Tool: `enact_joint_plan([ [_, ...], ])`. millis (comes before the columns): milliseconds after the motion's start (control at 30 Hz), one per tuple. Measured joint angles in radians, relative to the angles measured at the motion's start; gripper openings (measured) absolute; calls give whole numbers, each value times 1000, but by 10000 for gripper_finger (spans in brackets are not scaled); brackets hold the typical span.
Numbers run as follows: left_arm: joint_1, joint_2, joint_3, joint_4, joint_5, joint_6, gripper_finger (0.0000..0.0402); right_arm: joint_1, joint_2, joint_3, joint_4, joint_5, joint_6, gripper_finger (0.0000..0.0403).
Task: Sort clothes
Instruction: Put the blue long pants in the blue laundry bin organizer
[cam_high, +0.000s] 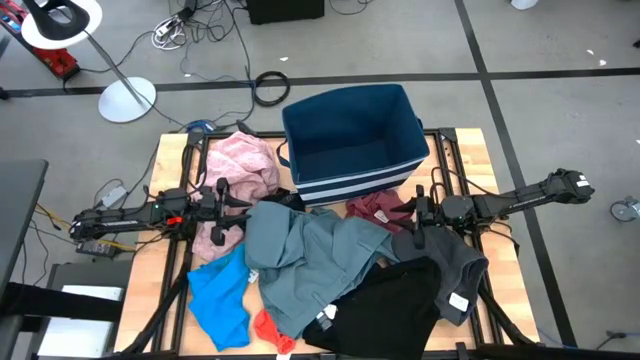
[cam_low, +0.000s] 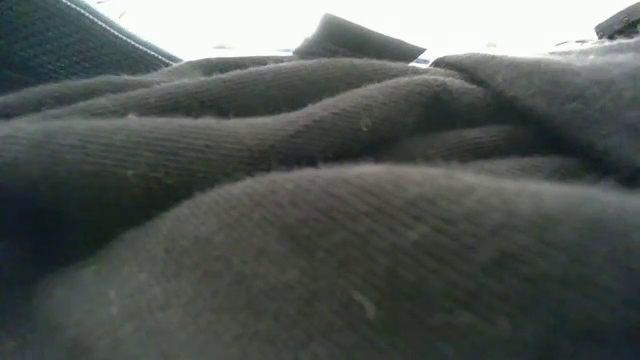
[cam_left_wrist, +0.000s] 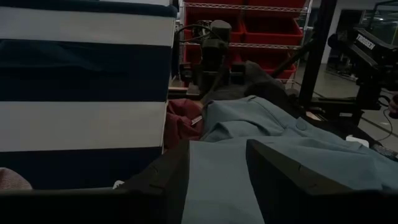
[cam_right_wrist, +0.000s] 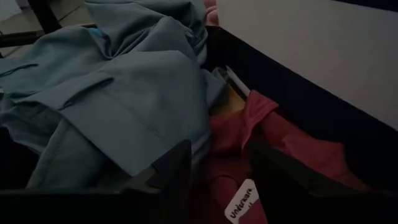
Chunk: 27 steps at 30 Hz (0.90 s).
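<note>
Heaped across the wooden table (cam_high: 470, 150): soft, rumpled clothes. At centre, a grey-blue garment (cam_high: 305, 258), smooth weave, creased in broad folds. Beside it toward the left arm, a crumpled pink piece (cam_high: 243, 165) and a bright blue piece (cam_high: 218, 295); at the front edge a small red sock (cam_high: 268, 327). Near the front, a black garment (cam_high: 385, 305); toward the right arm, a dark grey one (cam_high: 455, 262), ribbed knit filling the low view. Tucked against the bin, a maroon piece (cam_high: 375, 208) with a white label. Behind the heap, upright and open-topped, a boxy navy fabric bin (cam_high: 352, 142) with white stripes.

Stretched low and level from the left side, left jaws (cam_high: 222, 208) spread, over pink cloth, holding nothing. Reaching in likewise from the right, right jaws (cam_high: 418, 212) spread, poised above the maroon piece.
</note>
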<state>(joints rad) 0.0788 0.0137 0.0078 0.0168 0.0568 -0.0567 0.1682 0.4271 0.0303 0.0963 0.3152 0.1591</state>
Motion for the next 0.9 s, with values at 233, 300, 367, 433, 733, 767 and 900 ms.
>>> enact_joint_plan([
  [233,0,0,0,0,0,0,163,0,0,0,9,11,124,165],
  [300,0,0,0,0,0,0,163,0,0,0,42,33,200,165],
  [367,0,0,0,0,0,0,163,0,0,0,84,67,241,165],
  [433,0,0,0,0,0,0,163,0,0,0,105,76,233,165],
  [733,0,0,0,0,0,0,163,-1,47,19,55,129,122,165],
  [767,0,0,0,0,0,0,163,-1,60,40,33,130,103,165],
  [900,0,0,0,0,0,0,163,-1,135,179,-154,176,35,161],
])
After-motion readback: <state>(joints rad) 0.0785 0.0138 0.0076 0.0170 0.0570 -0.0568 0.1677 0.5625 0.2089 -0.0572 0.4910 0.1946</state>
